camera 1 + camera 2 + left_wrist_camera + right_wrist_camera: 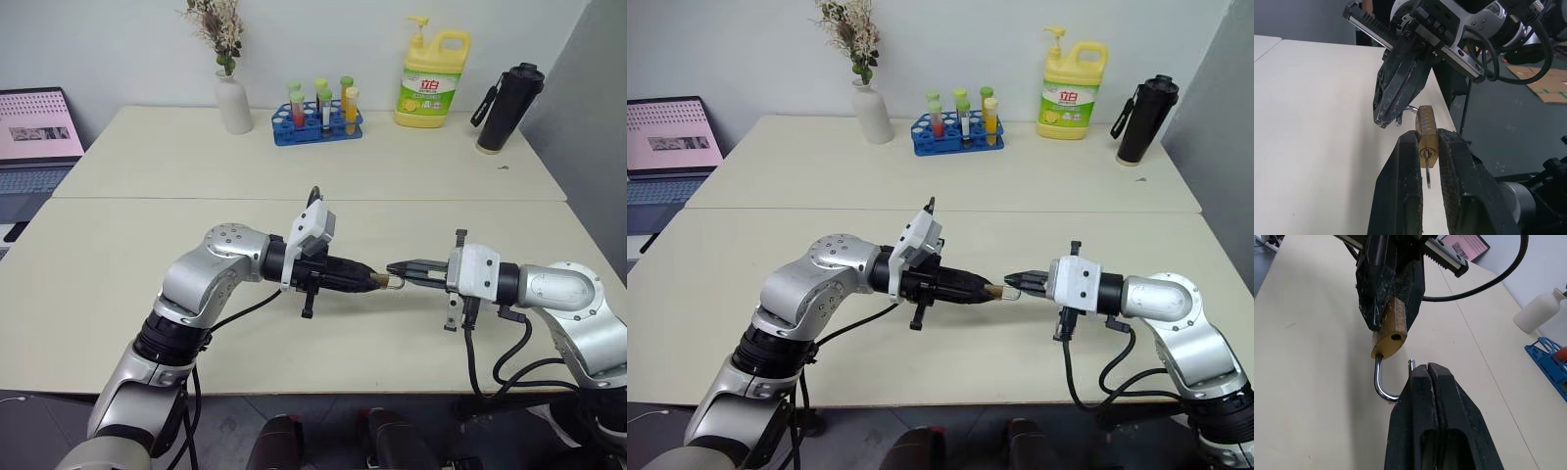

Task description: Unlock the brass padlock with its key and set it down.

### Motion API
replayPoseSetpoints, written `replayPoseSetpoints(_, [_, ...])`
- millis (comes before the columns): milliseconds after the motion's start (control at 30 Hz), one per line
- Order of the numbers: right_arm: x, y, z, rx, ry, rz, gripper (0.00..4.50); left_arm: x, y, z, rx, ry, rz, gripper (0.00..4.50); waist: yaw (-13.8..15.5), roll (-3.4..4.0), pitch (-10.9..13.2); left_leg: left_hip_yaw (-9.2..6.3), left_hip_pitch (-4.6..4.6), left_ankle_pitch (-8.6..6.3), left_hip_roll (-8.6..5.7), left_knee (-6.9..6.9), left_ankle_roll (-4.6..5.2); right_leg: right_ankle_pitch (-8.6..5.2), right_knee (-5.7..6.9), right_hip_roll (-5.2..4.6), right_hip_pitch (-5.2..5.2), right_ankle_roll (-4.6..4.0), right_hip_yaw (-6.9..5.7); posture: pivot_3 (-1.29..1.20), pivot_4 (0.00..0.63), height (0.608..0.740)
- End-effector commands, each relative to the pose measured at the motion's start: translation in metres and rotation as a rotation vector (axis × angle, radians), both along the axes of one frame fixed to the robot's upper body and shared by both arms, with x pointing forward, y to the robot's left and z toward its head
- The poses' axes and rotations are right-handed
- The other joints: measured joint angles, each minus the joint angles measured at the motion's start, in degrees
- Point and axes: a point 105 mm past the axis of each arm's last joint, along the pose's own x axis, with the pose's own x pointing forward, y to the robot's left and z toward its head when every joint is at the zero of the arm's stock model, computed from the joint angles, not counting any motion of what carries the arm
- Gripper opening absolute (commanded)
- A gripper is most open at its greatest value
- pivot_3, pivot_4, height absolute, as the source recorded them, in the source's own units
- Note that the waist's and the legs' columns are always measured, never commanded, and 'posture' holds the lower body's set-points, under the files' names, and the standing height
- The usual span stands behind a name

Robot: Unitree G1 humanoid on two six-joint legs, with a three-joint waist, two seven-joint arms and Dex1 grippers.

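The left gripper (1428,147) pinches the brass padlock (1427,137), key (1428,171) inserted; the right gripper (1426,369), jaws pressed together, is beside the open shackle (1382,382).

Golden-yellow brass padlock (1427,135), silvery shackle, thin metallic key (1427,172) in its keyhole. Black fingers on left end effector (377,281) and right end effector (394,267); silver arms, white wrist blocks. Pale cream table (147,157). At far edge: white vase (233,103), blue rack (316,127) of red, orange, green-capped tubes, yellow soap bottle (432,79) with green label, black flask (508,108).
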Motion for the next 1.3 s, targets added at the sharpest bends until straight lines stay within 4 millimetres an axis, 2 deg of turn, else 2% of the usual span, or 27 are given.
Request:
replayPoseSetpoints(33, [0.005, -0.005, 0.018, 0.034, -0.104, -0.033, 0.0, -0.003, 0.003, 0.006, -0.013, -0.026, -0.003, 0.17, 0.0, 0.0, 0.0, -0.01, 0.0, 0.0, 0.0, 0.0, 0.0, 0.0, 0.0, 0.0, 0.0, 0.0, 0.0, 0.0, 0.15, 0.74])
replayPoseSetpoints(133, [0.003, -0.006, 0.022, 0.072, -0.089, -0.036, 0.0, -0.002, 0.005, 0.003, -0.005, -0.026, 0.01, 0.17, 0.0, 0.0, 0.0, 0.0, 0.01, 0.0, 0.01, -0.01, 0.0, 0.0, 0.0, 0.0, 0.0, 0.0, 0.01, 0.0, 0.15, 0.74])
replayPoseSetpoints(300, [-0.009, 0.002, 0.013, 0.055, -0.025, 0.022, 0.0, -0.003, 0.004, 0.004, -0.013, -0.026, 0.007, 0.17, 0.0, 0.0, 0.0, -0.02, -0.01, 0.0, 0.01, 0.0, 0.0, 0.0, 0.0, -0.01, 0.0, 0.0, 0.0, 0.0, 0.15, 0.74])
replayPoseSetpoints(767, [-0.009, 0.008, -0.006, -0.017, 0.037, 0.087, 0.0, -0.009, 0.001, 0.011, -0.041, -0.029, -0.036, 0.17, 0.0, 0.0, 0.0, -0.01, 0.0, 0.0, 0.01, 0.0, 0.0, 0.0, 0.0, 0.0, 0.0, 0.0, -0.01, 0.0, 0.15, 0.74])
replayPoseSetpoints(1300, [-0.009, 0.011, -0.007, -0.045, 0.067, 0.146, 0.0, -0.009, 0.004, 0.009, -0.04, -0.02, -0.025, 0.17, 0.0, 0.0, 0.0, -0.02, 0.0, 0.0, 0.01, 0.0, 0.0, 0.0, 0.0, 0.0, 0.0, 0.0, -0.01, 0.0, 0.15, 0.74])
